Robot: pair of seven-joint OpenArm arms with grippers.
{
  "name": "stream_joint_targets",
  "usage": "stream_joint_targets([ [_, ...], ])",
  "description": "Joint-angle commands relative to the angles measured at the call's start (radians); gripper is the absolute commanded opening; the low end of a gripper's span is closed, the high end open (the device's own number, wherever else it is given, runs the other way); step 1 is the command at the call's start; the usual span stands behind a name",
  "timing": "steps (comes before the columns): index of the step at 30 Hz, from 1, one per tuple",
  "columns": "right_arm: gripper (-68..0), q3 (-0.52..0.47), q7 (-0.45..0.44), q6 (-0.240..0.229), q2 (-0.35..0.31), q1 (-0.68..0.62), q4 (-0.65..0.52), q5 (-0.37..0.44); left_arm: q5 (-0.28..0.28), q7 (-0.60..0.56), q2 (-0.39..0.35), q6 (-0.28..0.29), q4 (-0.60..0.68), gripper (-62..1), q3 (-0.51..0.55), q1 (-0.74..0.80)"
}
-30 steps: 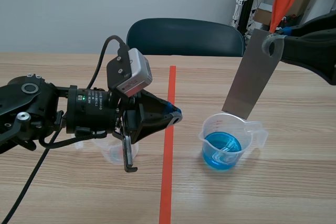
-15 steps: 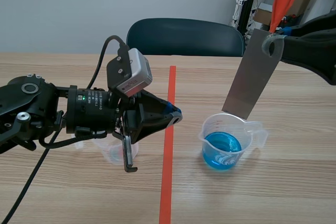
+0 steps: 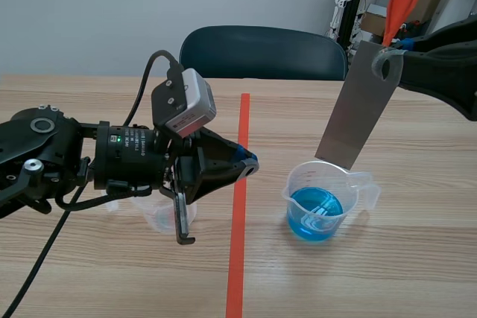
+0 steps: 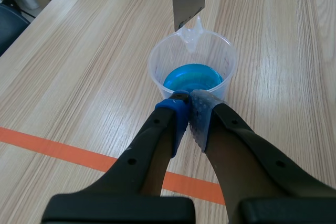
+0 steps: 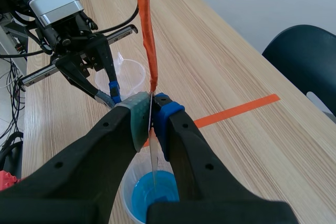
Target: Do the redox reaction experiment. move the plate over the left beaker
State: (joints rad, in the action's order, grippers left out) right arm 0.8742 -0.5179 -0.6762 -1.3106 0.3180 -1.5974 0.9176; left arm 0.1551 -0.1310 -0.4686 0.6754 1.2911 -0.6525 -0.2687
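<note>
Left gripper (image 3: 251, 164) and its arm fill frame's left, covering clear beaker (image 3: 158, 218). Plate (image 3: 359, 106) hangs over blue beaker (image 3: 320, 202), right. Table (image 3: 298, 284) open along bottom edge.

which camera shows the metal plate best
Scene view: the plate shows nearly its whole flat face, hanging just above the beaker. Left wrist view catches only its lower end; right wrist view sees it edge-on in the right gripper.

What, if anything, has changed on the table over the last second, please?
Nothing visibly changed. The right pincer stays shut on the plate, whose lower end hangs over the beaker of blue liquid. The left pincer stays shut on nothing, near the empty beaker.
</note>
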Motion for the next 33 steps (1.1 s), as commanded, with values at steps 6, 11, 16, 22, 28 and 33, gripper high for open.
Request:
stream_joint_targets([
  [6, -66.9, -0.023, -0.018, 0.003, -0.013, 0.017, -0.012, 0.017, 0.014, -0.014, 0.003, 0.001, 0.004, -58.2, 0.001, -0.009],
  [11, -66.9, -0.023, -0.018, 0.004, -0.013, 0.017, -0.012, 0.017, 0.013, -0.014, 0.0, 0.0, 0.004, -58.2, 0.002, -0.007],
  [16, -66.9, -0.023, -0.019, 0.006, -0.009, 0.017, -0.012, 0.018, 0.013, -0.056, -0.032, -0.008, 0.004, -58.2, 0.029, 0.032],
  [22, -66.9, -0.023, 0.0, 0.006, -0.007, 0.033, -0.02, 0.018, 0.009, -0.173, -0.101, -0.008, 0.012, -58.2, 0.15, 0.158],
  [28, -66.9, -0.023, 0.09, 0.007, 0.03, 0.098, -0.029, 0.026, 0.01, -0.319, -0.19, -0.008, 0.046, -58.2, 0.317, 0.335],
  [33, -66.9, -0.023, 0.171, 0.007, 0.089, 0.132, -0.029, 0.037, 0.009, -0.449, -0.233, -0.007, 0.066, -58.2, 0.471, 0.505],
])
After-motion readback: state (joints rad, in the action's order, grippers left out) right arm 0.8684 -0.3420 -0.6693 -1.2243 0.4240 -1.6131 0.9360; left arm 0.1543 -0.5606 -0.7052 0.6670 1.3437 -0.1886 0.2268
